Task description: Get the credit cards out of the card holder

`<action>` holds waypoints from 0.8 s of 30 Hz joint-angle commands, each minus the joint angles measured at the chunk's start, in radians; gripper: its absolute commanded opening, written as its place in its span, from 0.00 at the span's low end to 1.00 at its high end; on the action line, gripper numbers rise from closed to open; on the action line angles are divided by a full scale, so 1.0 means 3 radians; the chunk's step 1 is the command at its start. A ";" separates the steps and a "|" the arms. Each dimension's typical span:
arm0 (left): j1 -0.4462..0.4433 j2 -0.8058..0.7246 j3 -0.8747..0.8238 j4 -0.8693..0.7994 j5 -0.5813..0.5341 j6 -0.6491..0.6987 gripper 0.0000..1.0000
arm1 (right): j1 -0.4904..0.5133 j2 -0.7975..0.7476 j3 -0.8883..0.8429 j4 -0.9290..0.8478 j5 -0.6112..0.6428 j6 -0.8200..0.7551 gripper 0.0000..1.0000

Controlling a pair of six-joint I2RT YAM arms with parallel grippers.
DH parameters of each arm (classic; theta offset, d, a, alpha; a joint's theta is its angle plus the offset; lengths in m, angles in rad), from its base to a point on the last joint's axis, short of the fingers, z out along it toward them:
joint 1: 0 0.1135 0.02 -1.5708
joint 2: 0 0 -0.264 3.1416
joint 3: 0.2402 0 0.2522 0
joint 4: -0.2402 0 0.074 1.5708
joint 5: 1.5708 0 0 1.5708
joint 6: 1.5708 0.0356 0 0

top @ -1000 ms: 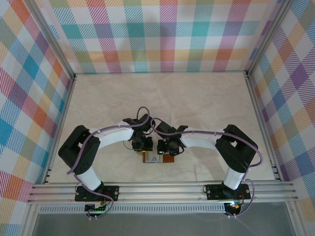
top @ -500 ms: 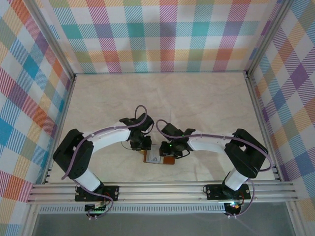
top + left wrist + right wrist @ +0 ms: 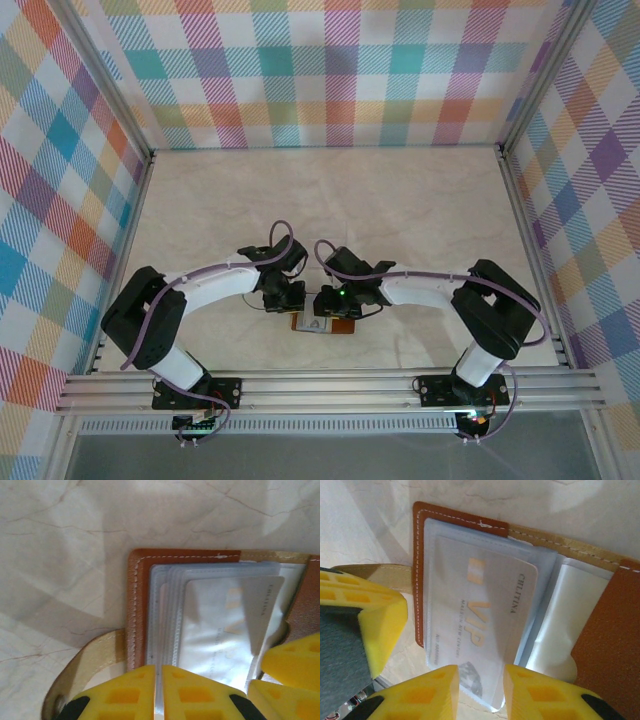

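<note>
**A:** Overhead?
**B:** Tan-brown leather folding card holder (image 3: 322,324), open, on marbled table (image 3: 400,220); left gripper (image 3: 290,303), right gripper (image 3: 330,306) over it.
**A:** Left wrist?
**B:** Pads (image 3: 195,695) together, seemingly pinching its clear sleeve (image 3: 165,620).
**A:** Right wrist?
**B:** Fingers apart, astride sleeved grey VIP credit card (image 3: 485,610). Hazard: nipping sleeve too drags card holder.

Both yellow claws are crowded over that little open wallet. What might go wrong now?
The VIP card looks tucked in a clear sleeve; the right gripper, open around its corner, may pinch both together, so nothing slides out. Pulling may drag the whole card holder across the table, since the left gripper sits just at its edge. The two grippers are close and might bump.
</note>
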 commanded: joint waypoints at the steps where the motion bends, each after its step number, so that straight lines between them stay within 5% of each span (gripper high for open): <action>1: 0.0035 0.0042 -0.0060 0.0182 0.0196 -0.0102 0.12 | -0.0025 0.0068 0.0027 0.0090 -0.0089 0.0071 0.31; 13: 0.0048 0.0160 -0.0053 0.0198 0.0187 -0.0106 0.12 | -0.0041 0.0083 0.0060 -0.0126 0.0080 0.0025 0.30; 24: 0.0046 0.0279 0.0016 -0.0146 -0.0218 0.0083 0.13 | -0.0041 0.0019 0.0054 -0.0246 0.0156 -0.0014 0.30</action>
